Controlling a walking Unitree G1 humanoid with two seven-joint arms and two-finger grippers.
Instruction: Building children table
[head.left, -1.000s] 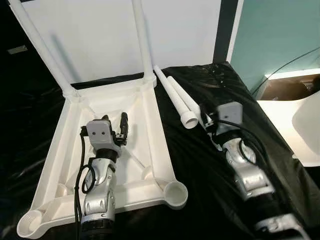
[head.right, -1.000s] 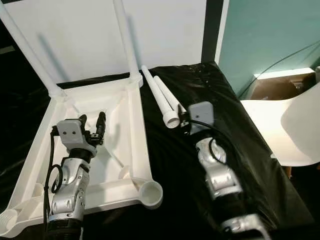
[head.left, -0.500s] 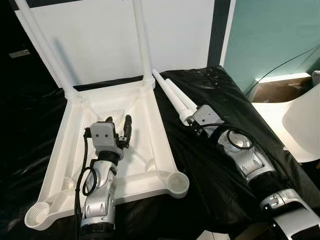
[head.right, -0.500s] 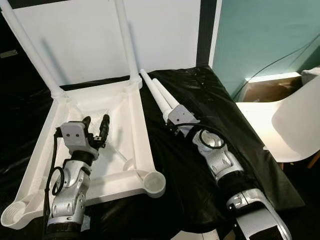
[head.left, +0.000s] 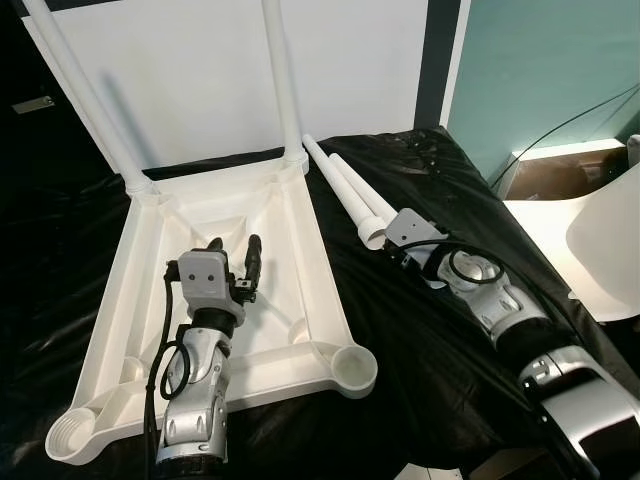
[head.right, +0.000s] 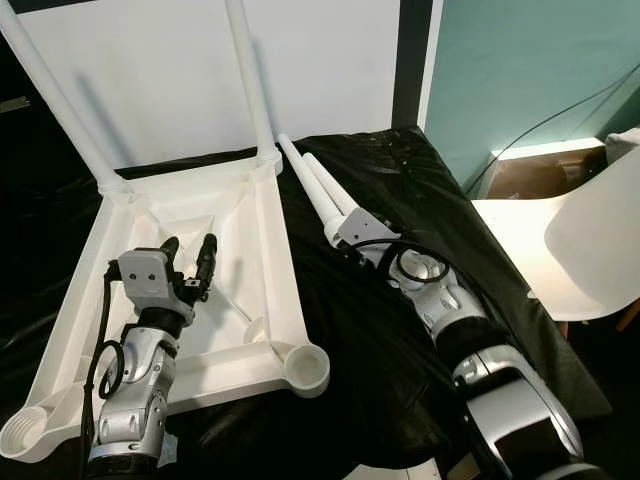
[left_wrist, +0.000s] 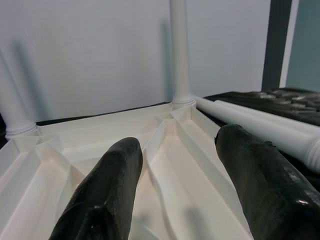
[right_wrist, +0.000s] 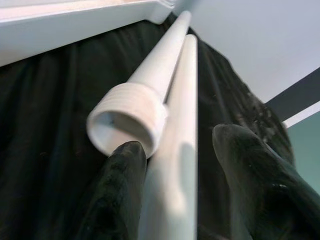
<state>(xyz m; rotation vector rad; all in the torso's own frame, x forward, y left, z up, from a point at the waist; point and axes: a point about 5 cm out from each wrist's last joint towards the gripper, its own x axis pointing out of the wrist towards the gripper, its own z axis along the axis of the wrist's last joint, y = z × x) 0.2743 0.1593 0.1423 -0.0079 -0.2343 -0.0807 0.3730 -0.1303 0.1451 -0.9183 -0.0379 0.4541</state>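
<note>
The white children's table top (head.left: 325, 270) lies upside down on a black cloth. Two white legs (head.left: 282, 80) stand screwed into its far corners. The near corner sockets (head.left: 350, 368) hold nothing. Two loose white legs (head.left: 345, 185) lie side by side on the cloth to its right. My left gripper (head.left: 235, 243) hovers open over the ribbed underside, and its fingers (left_wrist: 120, 165) hold nothing. My right gripper (right_wrist: 177, 150) is open at the loose legs' near ends. Its fingers straddle the smooth leg (right_wrist: 182, 90), beside the leg with the threaded end (right_wrist: 130, 120).
A large white board (head.left: 200, 60) leans behind the table top. A white chair (head.left: 605, 250) stands on the right, past the edge of the cloth. A teal wall (head.left: 540, 60) and a cable are behind the chair. The black cloth (head.left: 420, 340) is bare in front of the loose legs.
My right arm has lowered and turned its gripper at the near ends of the loose legs. The left gripper has stayed over the table top. The camera shifted slightly.
</note>
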